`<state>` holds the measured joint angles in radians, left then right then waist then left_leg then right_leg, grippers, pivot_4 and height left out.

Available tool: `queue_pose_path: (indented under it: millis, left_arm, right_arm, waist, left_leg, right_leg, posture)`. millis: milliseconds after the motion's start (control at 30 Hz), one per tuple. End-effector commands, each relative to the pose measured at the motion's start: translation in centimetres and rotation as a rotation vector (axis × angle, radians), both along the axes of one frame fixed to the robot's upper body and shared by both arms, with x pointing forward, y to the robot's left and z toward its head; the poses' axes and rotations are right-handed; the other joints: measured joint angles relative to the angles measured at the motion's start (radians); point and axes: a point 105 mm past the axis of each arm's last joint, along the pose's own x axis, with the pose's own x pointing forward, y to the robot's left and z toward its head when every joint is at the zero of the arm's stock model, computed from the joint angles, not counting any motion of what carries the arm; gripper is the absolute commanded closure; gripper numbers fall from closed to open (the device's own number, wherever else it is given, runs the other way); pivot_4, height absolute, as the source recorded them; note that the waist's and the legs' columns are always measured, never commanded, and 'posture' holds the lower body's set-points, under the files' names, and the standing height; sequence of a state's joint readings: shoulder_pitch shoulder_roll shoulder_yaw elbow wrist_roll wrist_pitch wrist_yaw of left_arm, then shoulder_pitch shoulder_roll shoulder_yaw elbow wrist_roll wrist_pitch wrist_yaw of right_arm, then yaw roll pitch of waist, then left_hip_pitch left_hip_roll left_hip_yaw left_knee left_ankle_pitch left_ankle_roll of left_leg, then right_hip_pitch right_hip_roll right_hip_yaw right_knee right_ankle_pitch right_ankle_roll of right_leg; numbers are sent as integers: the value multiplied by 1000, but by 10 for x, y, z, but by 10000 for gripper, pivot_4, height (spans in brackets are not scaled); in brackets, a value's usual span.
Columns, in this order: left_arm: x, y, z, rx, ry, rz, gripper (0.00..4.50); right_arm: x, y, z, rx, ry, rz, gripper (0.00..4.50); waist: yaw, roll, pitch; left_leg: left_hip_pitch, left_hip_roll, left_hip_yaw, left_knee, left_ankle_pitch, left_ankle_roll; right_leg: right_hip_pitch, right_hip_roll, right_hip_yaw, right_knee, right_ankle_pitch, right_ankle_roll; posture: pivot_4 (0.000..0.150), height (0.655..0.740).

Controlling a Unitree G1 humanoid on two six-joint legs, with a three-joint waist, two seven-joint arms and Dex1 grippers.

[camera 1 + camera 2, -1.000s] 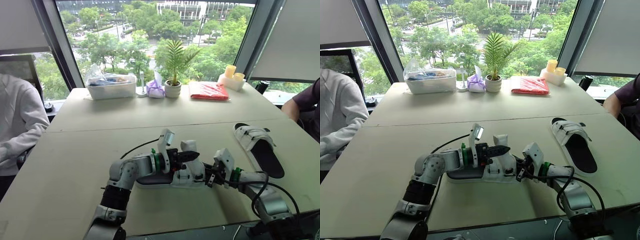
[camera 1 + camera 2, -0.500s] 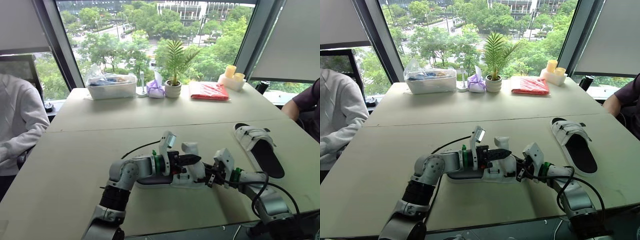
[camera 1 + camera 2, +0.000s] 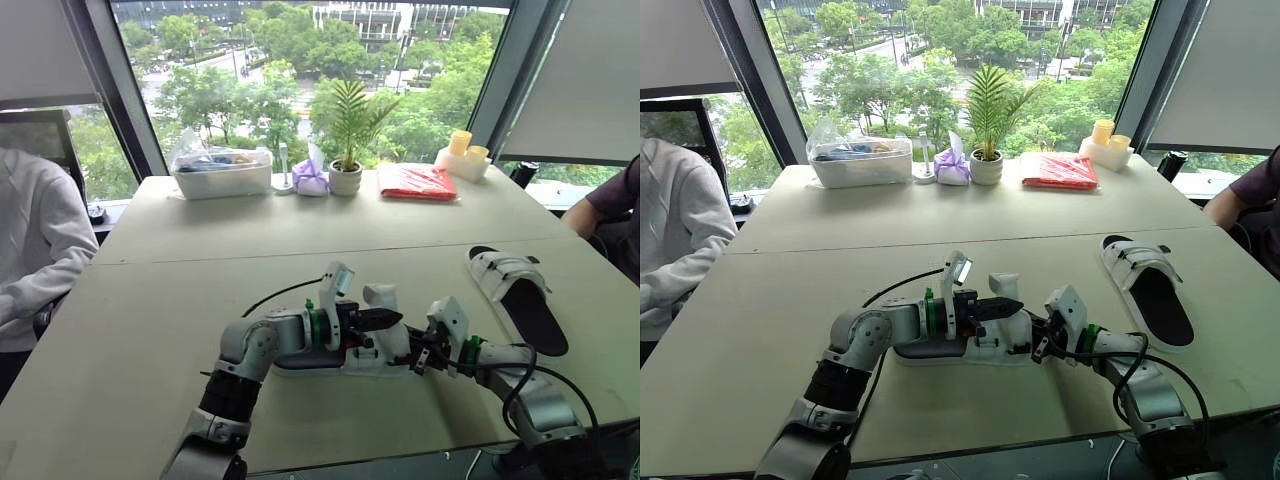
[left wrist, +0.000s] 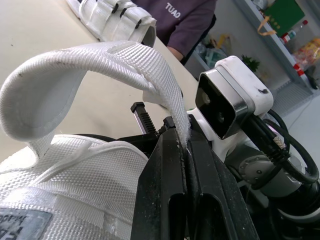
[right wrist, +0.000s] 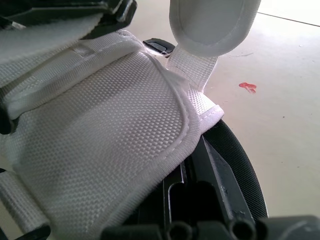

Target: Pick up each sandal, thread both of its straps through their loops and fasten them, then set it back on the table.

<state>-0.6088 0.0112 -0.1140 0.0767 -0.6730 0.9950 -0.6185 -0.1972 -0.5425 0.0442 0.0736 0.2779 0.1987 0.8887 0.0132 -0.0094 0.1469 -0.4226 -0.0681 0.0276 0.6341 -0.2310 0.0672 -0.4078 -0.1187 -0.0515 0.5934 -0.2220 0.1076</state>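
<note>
Sandal with black sole and white woven upper (image 3: pixel 375 352) lies on the beige table (image 3: pixel 130 330), midway along the front edge and a little in from it. Left gripper (image 3: pixel 385 319) reaches across its top. In the left wrist view the two black fingers (image 4: pixel 165 170) are pressed together on the free end of a white webbing strap (image 4: pixel 100 55). That strap arches up from the upper in a loose loop.

Right gripper (image 3: pixel 420 352) is against the sandal's right end. Its wrist view has the white mesh upper (image 5: pixel 100 115) lying over it; whether it grips cannot be told.

Second black-and-white sandal (image 3: pixel 515 290) lies flat near the right edge, well apart from the first and from both grippers.

Along the far edge: clear plastic tub (image 3: pixel 222 170), small potted palm (image 3: pixel 347 175), red flat packet (image 3: pixel 417 181). A person's white sleeve (image 3: pixel 30 250) is at the left edge.
</note>
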Motion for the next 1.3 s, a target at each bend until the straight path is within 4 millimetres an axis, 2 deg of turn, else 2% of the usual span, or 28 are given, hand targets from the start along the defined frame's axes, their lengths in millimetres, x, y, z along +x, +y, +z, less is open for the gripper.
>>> queue_pose_path:
  millis: [33,233,400,533,633,733,900,1200,1300]
  left_arm:
    - [5,-1,11,8,-64,-9,44728]
    - [1,-1,15,7,-72,-62,44728]
    - [-8,-5,11,5,-56,-93,44728]
    - [-7,-9,0,65,-63,-68,44728]
    - [1,-11,-6,104,-36,-17,44728]
    - [4,-13,-2,89,-2,-10,44728]
    - [-2,-17,11,4,172,-58,44728]
    - [-10,-6,-9,111,97,-74,44728]
    - [-12,-1,-17,159,7,-72,44728]
  right_arm:
    - [-15,6,-33,-21,139,21,45000]
    - [-15,7,-34,-21,138,22,45000]
    - [-15,6,-34,-21,136,19,45000]
    - [-15,7,-34,-20,137,17,45000]
    - [-15,6,-34,-19,137,15,45000]
    - [-15,6,-34,-20,137,14,45000]
    - [-15,6,-34,-22,137,12,45000]
    - [-14,6,-35,-16,135,6,45000]
    - [-14,6,-35,-15,136,4,45000]
  waist:
    - [0,0,0]
    - [-1,0,0]
    - [-1,0,0]
    - [-1,0,0]
    - [0,0,0]
    - [0,0,0]
    - [0,0,0]
    - [-1,0,0]
    - [-2,0,0]
  left_leg:
    - [0,0,0,0,0,0]
    - [0,0,0,0,0,0]
    - [0,0,0,0,0,0]
    - [0,0,0,-1,0,0]
    - [0,0,0,0,0,0]
    - [0,0,0,0,0,0]
    - [0,0,0,0,0,0]
    - [1,0,0,-1,0,0]
    - [1,0,0,-1,0,0]
  right_leg:
    - [0,0,0,0,0,0]
    - [0,0,0,0,0,0]
    - [0,0,0,0,0,0]
    - [0,0,0,0,0,0]
    - [0,0,0,0,0,0]
    - [0,0,0,0,0,0]
    - [0,0,0,0,0,1]
    - [0,0,0,0,1,3]
    - [0,0,0,0,0,1]
  posture:
    - [1500,7388]
    - [1500,7388]
    - [1500,7388]
    - [1500,7388]
    - [1500,7388]
    - [1500,7388]
    - [1500,7388]
    - [1500,7388]
    - [1500,7388]
